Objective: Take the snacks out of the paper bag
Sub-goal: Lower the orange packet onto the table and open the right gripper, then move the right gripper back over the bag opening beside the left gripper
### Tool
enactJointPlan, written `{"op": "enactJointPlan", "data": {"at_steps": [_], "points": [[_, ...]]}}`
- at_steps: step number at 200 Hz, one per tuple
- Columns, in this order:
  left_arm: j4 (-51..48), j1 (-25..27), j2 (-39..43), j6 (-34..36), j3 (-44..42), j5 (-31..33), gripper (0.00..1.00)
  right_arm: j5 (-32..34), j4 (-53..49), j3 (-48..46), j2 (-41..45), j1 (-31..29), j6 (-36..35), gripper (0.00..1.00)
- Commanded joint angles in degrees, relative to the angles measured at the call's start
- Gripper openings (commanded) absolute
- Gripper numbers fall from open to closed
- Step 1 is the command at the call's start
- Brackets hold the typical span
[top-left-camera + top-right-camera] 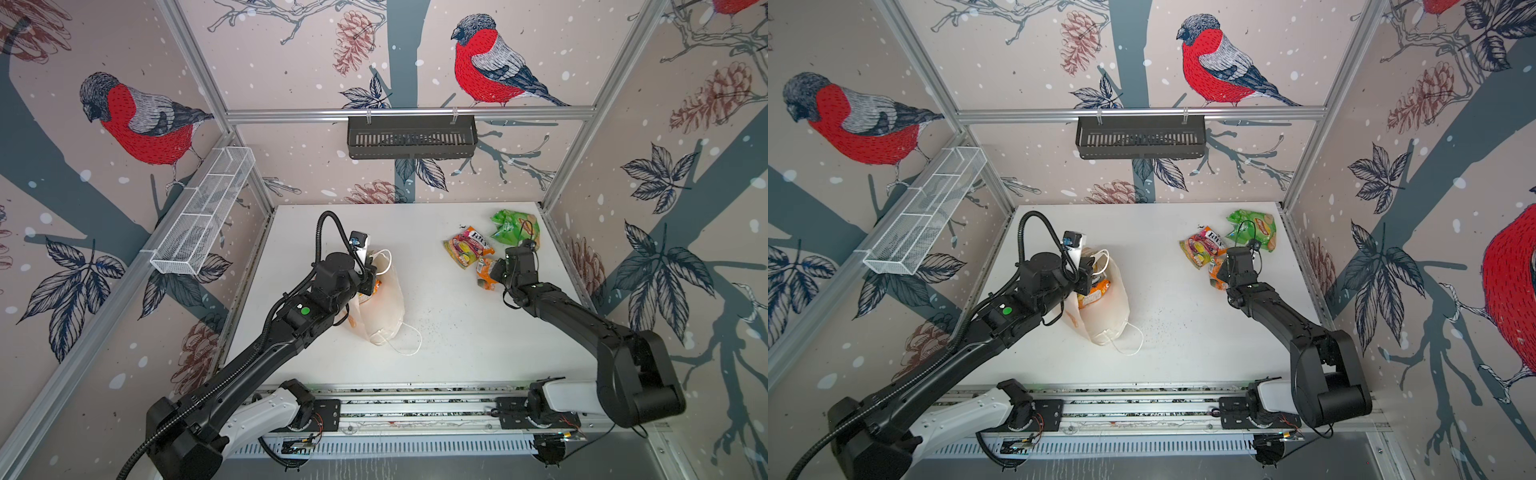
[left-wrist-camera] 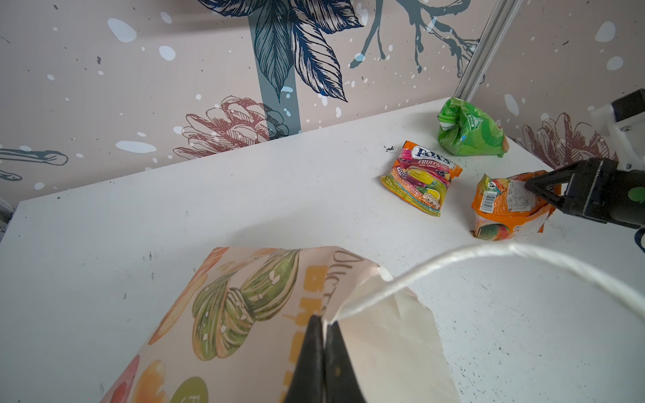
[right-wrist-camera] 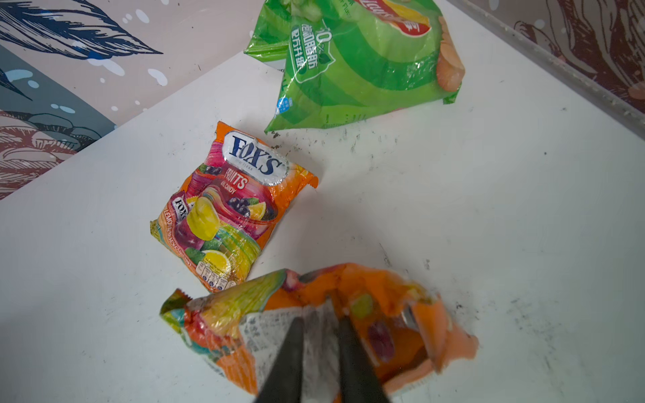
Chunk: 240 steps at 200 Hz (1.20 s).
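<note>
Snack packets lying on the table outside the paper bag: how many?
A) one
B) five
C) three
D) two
C: the green packet, the Fox's packet and the orange packet lie on the table, clear of the paper bag.

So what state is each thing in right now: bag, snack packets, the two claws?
paper bag, crumpled, mouth open, one snack showing inside
left gripper, shut on the paper bag's rim
right gripper, jaws parted over the orange packet
orange packet, crumpled, resting on the table
Fox's packet, lying flat
green packet, crumpled, lying loose
</note>
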State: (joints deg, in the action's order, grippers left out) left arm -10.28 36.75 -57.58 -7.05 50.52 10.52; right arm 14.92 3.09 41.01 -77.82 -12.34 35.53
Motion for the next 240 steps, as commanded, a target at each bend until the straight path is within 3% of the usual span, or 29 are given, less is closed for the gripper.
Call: {"op": "enactJointPlan", "data": {"at_steps": [1, 20, 43, 129, 179, 212, 240], "points": [[1.9, -0.1, 0.0, -0.2, 0.3, 0.1, 0.0, 0.5, 1.0, 1.7, -0.4, 0.2, -1.8, 0.56], [1.9, -0.1, 0.0, -0.2, 0.3, 0.2, 0.0, 0.2, 1.0, 2.2, 0.3, 0.2, -2.5, 0.69], [1.8, -0.1, 0.2, -0.1, 0.3, 0.3, 0.0, -0.7, 1.9, 1.4, 3.5, -0.1, -2.6, 0.75], [1.8, -0.1, 0.3, -0.2, 0.3, -0.2, 0.0, -3.8, 2.4, -3.9, 20.4, -5.3, -0.4, 0.79], [1.9, -0.1, 0.1, -0.2, 0.4, -0.5, 0.0, 2.7, 9.8, -6.8, 27.7, -24.5, -0.5, 0.78], [1.8, -0.1, 0.1, -0.1, 0.3, -0.3, 0.0, 7.0, 12.6, -4.4, 23.4, -37.9, -1.8, 0.78], [1.8, -0.1, 0.2, -0.1, 0.2, -0.4, 0.0, 8.2, 14.9, -2.1, 17.7, -44.7, -1.2, 0.78]]}}
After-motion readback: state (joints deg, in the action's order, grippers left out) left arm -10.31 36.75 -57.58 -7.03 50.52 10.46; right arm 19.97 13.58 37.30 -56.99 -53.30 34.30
